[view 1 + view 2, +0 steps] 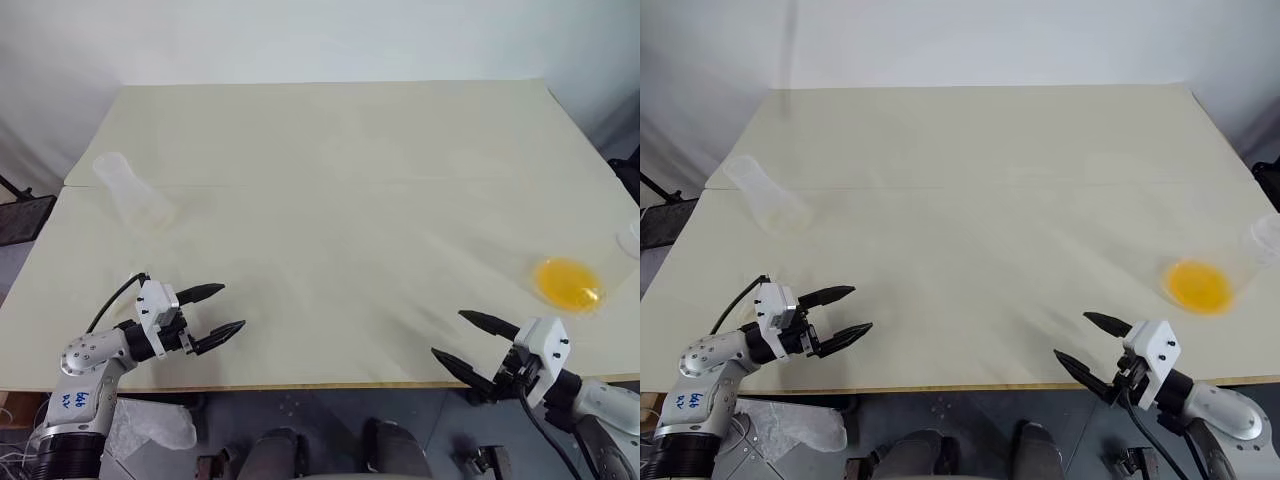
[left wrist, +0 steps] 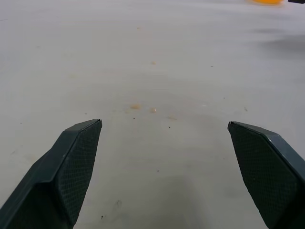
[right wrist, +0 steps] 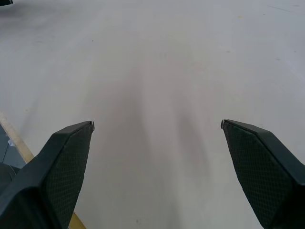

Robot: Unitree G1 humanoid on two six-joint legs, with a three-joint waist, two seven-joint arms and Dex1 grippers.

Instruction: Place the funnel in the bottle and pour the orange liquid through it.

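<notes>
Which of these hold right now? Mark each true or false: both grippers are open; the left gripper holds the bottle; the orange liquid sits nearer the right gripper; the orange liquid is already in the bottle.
1. Both grippers are open. True: the left gripper and the right gripper hold nothing.
2. The left gripper holds the bottle. False: the bottle stands apart, farther back on the table.
3. The orange liquid sits nearer the right gripper. True.
4. The orange liquid is already in the bottle. False: it sits far from it, across the table.

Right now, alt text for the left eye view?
Both arms hover over the near edge of a pale table, left gripper and right gripper with jaws open and empty. A clear bottle stands far left; the orange liquid sits in a low clear container at right.
</notes>
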